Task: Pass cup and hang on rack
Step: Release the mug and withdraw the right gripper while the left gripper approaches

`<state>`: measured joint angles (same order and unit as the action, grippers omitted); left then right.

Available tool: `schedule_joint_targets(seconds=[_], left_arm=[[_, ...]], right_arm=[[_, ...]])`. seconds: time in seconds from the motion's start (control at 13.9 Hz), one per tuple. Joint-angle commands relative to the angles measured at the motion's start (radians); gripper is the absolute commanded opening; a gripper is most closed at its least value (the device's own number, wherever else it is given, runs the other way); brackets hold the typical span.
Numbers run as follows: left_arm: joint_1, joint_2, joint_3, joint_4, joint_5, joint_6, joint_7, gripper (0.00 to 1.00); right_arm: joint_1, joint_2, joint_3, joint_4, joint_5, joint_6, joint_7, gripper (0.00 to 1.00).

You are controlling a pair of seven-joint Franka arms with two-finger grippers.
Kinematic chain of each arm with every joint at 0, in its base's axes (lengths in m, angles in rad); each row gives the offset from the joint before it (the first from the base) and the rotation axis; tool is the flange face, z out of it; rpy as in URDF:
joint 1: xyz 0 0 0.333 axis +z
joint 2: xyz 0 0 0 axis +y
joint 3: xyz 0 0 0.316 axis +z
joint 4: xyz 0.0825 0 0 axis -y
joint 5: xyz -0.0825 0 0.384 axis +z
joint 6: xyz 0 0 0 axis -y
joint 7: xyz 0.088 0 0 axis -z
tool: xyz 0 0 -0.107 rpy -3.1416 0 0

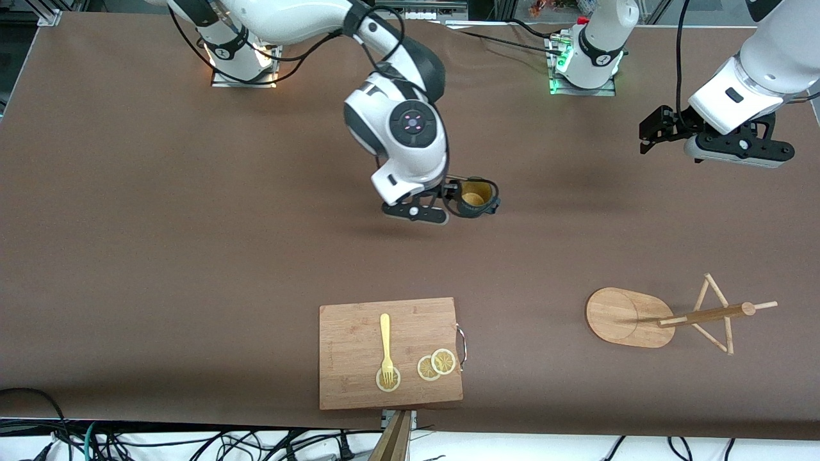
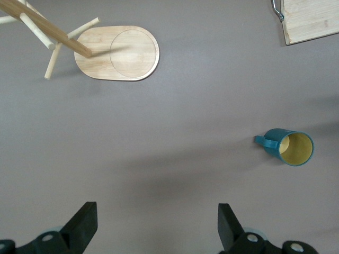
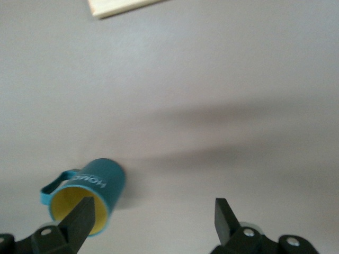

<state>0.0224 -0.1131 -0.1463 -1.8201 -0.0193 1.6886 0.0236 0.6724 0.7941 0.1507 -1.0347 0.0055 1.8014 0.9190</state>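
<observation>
1. A brown table [image 1: 192, 256] is seen from a high camera facing two white robot arms whose bases stand along the top edge.
2. The cup [image 1: 475, 196], a small teal-blue mug with a yellowish inside, stands upright on the table near its middle, mouth up. Nothing holds it.
3. The right gripper [image 3: 151, 222] hangs well above the height of the cup, over the table. Its fingers are spread wide and empty; in the right wrist view one finger [image 3: 79, 219] overlaps the cup's rim, though it does not touch. This looks like lining up for a grasp, not a grip.
4. The left gripper [image 2: 158, 225] hovers high over the left arm's end of the table, well apart from the cup. Its fingers are also wide open and empty. This arm appears to be waiting to receive the cup.
5. The rack [image 1: 666, 315], a light bamboo stand with an oval base, post and thin pegs, sits toward the left arm's end, nearer the front camera than the cup. No cup hangs on it.
6. A wooden cutting board [image 1: 391, 353] lies near the front edge, carrying a yellow fork [image 1: 385, 346] and three lemon slices [image 1: 435, 365]. It plays no part in the task.
</observation>
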Motion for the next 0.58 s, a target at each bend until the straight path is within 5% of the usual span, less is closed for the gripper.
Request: schedule_joint_targets(seconds=[0.0,0.5], left_arm=[[0.007,0.010,-0.004,0.005,-0.001,-0.010,0.007,1.00],[-0.006,0.209,-0.007,0.045,-0.001,0.017,0.010,1.00]], right_arm=[[-0.069,-0.073,-0.002,-0.011,0.005,-0.086,-0.188,1.00],[-0.324,-0.182,-0.005,-0.011,-0.004,-0.266,-0.694,1.00]])
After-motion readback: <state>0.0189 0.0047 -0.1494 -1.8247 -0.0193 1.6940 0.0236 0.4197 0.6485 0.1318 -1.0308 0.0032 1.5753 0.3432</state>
